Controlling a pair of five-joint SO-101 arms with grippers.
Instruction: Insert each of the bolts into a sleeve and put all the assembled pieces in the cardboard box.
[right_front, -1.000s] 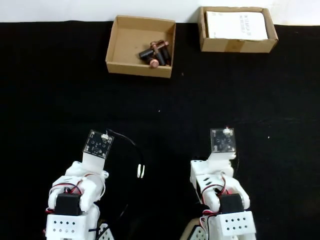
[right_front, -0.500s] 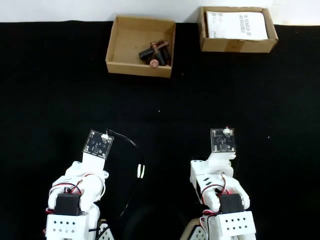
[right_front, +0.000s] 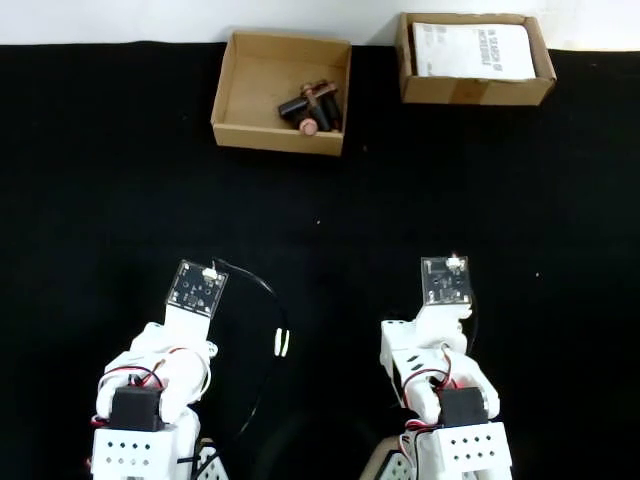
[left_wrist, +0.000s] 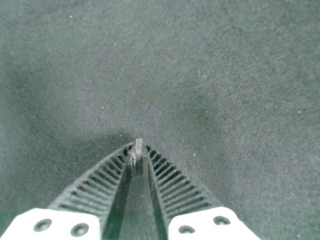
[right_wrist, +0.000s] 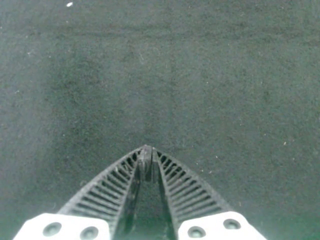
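Bolts in sleeves, about three, lie in one cardboard box; left gripper and right gripper pinched together, empty

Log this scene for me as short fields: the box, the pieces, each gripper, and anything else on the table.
Cardboard box: open, at the far edge of the table
Assembled pieces: clustered inside it, near one side wall
Left gripper: shut, empty, over bare table
Right gripper: shut, empty, over bare table
Other: second box holding a printed sheet

Assembled pieces heaped in cardboard box; paper in neighbouring box.
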